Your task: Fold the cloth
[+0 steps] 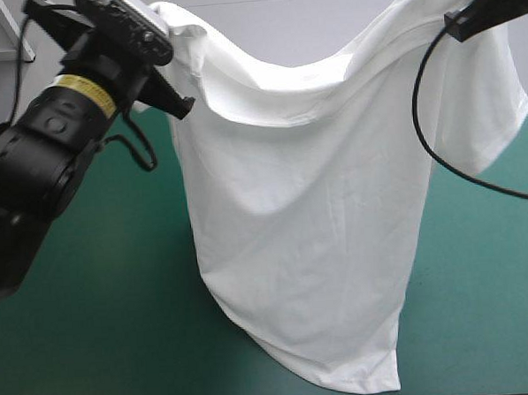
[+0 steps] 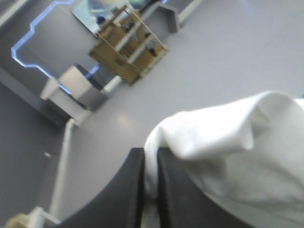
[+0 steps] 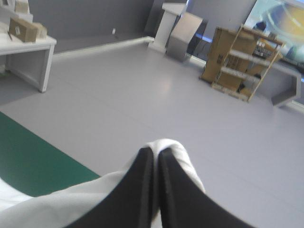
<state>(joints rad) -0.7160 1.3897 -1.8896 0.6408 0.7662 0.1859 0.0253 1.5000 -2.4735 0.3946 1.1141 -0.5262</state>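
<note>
Left gripper (image 2: pixel 151 159) pinches the T-shirt (image 1: pixel 310 222), fabric between its nearly closed fingers. Right gripper (image 3: pixel 155 156) grips likewise; it hangs below both.

I saw the white short-sleeved T-shirt (image 1: pixel 310 230) lifted and hanging as a wide, lightly creased sheet above the teal-green cover (image 1: pixel 94 330), its top edge sagging in a curve between two raised corners. A sleeve drooped at its right side. The lower hem hung toward the cover's near edge; I couldn't tell whether it touched.
</note>
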